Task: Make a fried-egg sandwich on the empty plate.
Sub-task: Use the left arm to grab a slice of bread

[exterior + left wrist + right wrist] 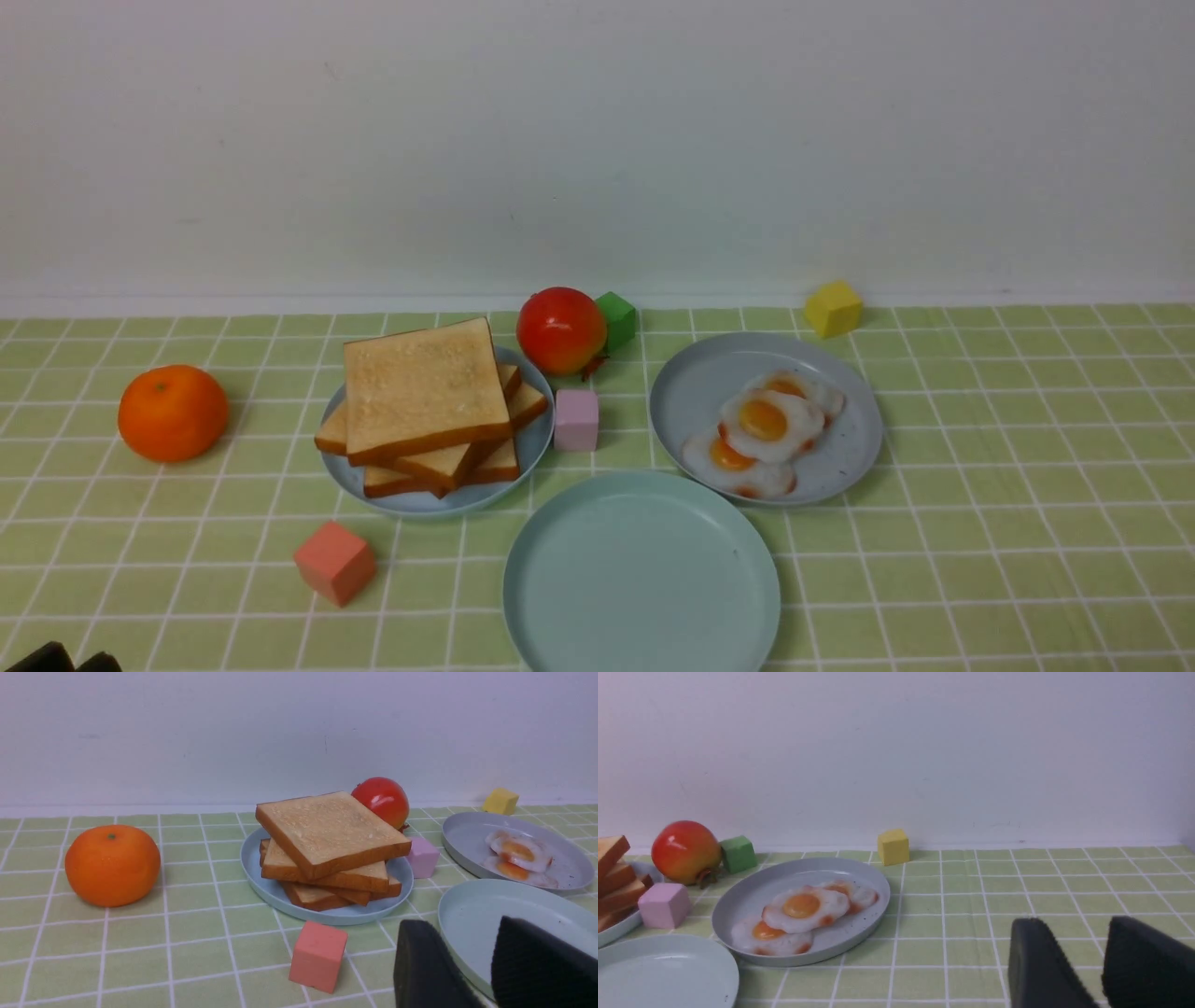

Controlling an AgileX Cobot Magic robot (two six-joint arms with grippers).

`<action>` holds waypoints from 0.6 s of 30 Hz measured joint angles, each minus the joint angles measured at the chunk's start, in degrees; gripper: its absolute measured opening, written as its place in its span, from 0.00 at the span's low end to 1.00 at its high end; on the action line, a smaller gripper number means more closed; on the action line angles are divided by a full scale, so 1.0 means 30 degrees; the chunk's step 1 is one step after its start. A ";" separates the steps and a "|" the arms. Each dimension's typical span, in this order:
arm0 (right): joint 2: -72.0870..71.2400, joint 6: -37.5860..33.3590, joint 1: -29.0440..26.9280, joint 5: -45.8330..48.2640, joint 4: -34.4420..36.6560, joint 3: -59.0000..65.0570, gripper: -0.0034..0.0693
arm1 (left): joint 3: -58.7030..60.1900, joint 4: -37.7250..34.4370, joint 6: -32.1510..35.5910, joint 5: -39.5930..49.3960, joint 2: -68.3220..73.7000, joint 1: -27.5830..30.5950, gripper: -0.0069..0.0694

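The empty plate, pale mint green, sits at the front centre with nothing on it. Behind it to the left, several toast slices are stacked on a grey-blue plate. Behind it to the right, three fried eggs overlap on another grey-blue plate. No fried-egg sandwich is in view. My left gripper stands part open and empty, well above the table, left of the empty plate. My right gripper is part open and empty over bare cloth, right of the eggs.
An orange lies far left and a red fruit behind the toast. Small cubes are scattered: green, yellow, pink between the two back plates, salmon front left. A white wall bounds the back.
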 joint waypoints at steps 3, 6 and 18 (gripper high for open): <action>0.0000 0.0353 0.0000 -0.0808 0.0299 0.0000 0.38 | 0.0056 -0.0022 -0.0207 -0.0946 0.0000 0.0000 0.40; 0.0000 0.1712 0.0000 -0.3892 0.0858 0.0000 0.38 | 0.0056 -0.0764 -0.1810 -0.4834 0.0000 0.0000 0.40; 0.2455 0.6648 0.0000 -0.6078 0.1154 -0.7232 0.38 | -0.6739 -0.3638 -0.3218 -0.7419 0.1111 0.0000 0.40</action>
